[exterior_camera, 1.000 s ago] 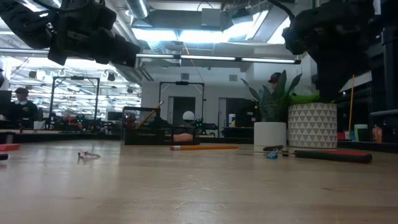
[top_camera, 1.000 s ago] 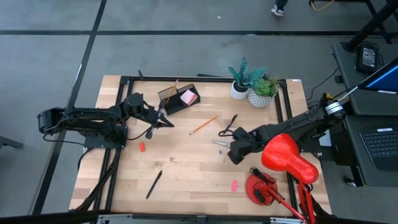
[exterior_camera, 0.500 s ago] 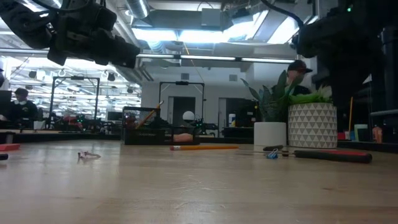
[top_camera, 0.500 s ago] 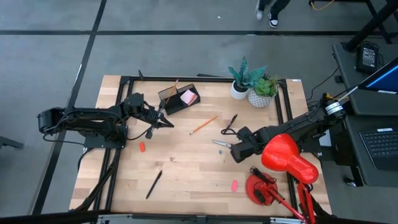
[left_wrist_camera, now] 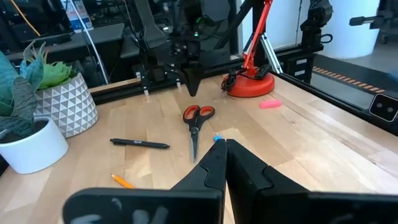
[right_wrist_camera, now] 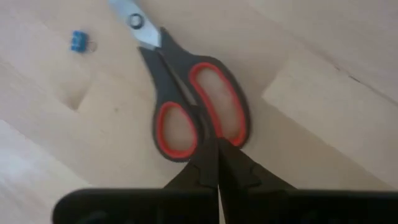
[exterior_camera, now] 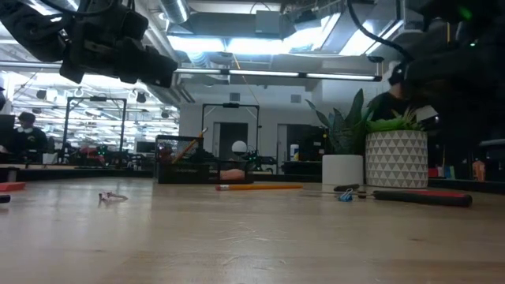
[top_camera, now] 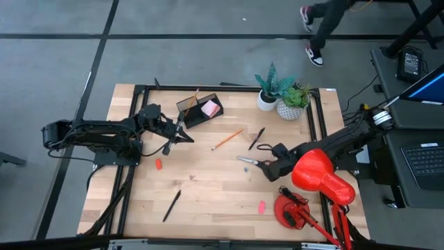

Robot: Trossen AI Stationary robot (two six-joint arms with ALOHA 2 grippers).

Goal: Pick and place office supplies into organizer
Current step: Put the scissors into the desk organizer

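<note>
**Red scissors lying under our right gripper**

We are hovering our right gripper (right_wrist_camera: 217, 155), fingers pressed together, just over the scissors (right_wrist_camera: 193, 102) lying flat mid-table. Our left gripper (top_camera: 186, 137), also closed and empty, is waiting beside the organizer (top_camera: 199, 110).

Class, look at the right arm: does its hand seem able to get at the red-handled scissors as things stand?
Probably yes: the right hand, shut, hovers just at the scissors handles on bare wood, with nothing between them. It would need to open first.
</note>
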